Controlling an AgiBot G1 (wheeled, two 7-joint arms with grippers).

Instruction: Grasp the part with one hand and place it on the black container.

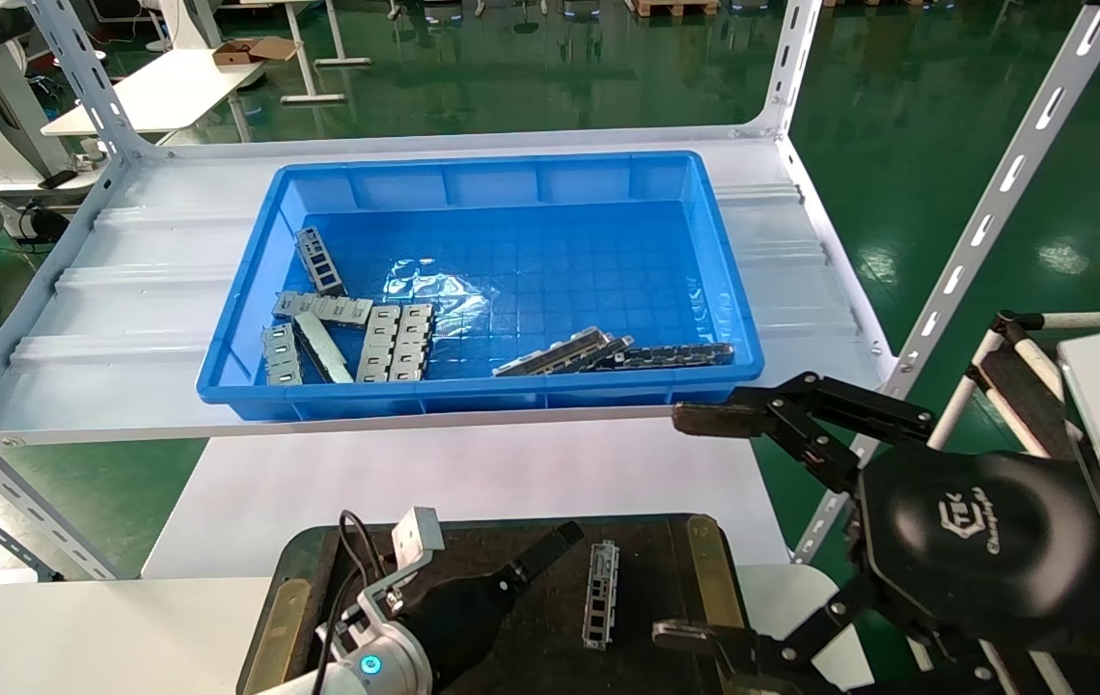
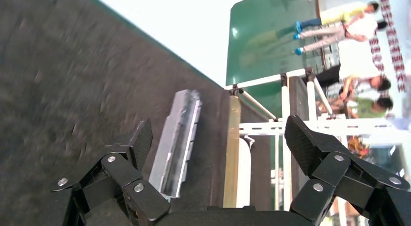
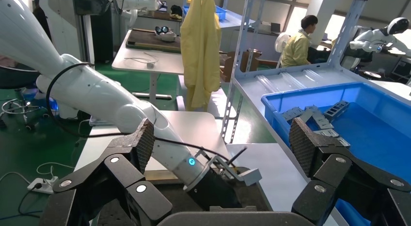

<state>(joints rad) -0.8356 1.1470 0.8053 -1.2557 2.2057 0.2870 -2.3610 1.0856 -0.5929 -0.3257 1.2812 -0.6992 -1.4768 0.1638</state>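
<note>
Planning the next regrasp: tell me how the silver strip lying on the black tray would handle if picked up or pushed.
The metal part looks like stamped, folded channel, so probably stiff, not floppy. Its cut-outs suggest it is light for its length. It lies flat on the black container, whose rough mat would likely resist sliding; rolling seems unlikely. The open left gripper sits beside it.

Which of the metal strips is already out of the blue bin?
The lone part lying flat on the black container, between the open left gripper and the open right gripper. All the other strips lie inside the blue bin.
</note>
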